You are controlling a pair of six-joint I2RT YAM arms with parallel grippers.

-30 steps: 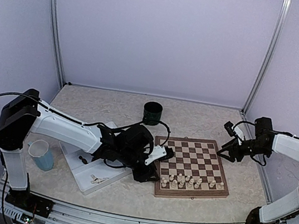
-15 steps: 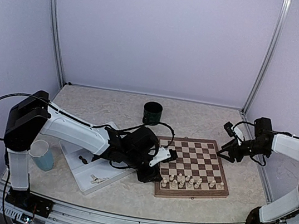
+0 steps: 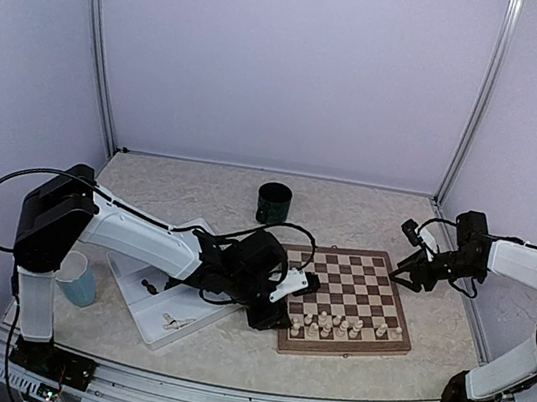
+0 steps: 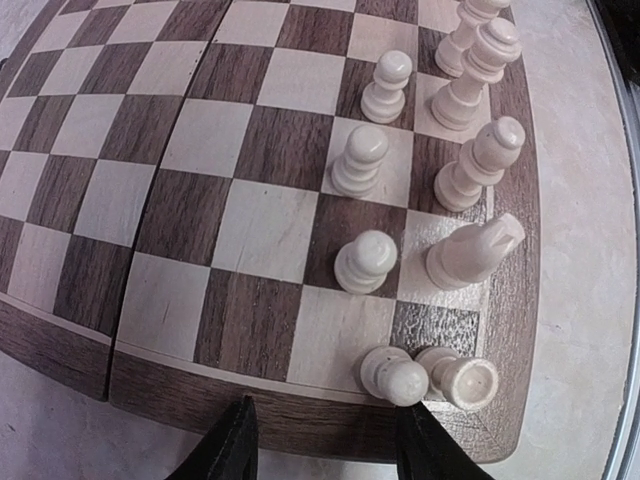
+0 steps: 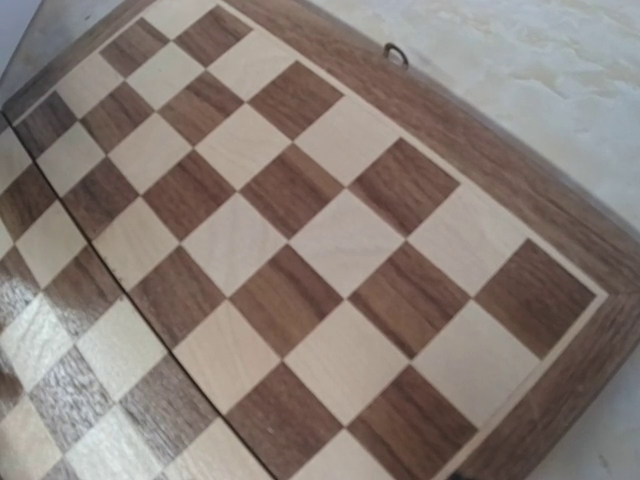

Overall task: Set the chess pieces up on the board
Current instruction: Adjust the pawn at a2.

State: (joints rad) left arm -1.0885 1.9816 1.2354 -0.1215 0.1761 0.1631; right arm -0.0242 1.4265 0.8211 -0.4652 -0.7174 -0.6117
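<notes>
Just ahead of the left gripper (image 4: pixel 330 448): the near corner of the board (image 4: pixel 250 140). Two cream pieces (image 4: pixel 395 375) stand touching each other there, slightly right of the gap between the fingers.
Left gripper: fingers spread with nothing between them, low over the board's wooden border.
Further ahead of it: the other cream pieces, crowded in two rows along one edge; the remaining squares are bare.
Behind it: a white tray (image 3: pixel 153 330) with a few loose pieces (image 3: pixel 147 286) not yet on the board.
Right gripper (image 3: pixel 408 270): over the board's far side. Its fingers are out of its own view but they are partly spread.
Risk: the touching pair sits off-centre to the gap, so a straight advance would likely bring the right finger against them. That could topple them into the neighbouring row.
Change: over the last second the left arm has edged toward the board, lowering its gripper slightly at the corner. The right arm and the cream rows look unchanged.
</notes>
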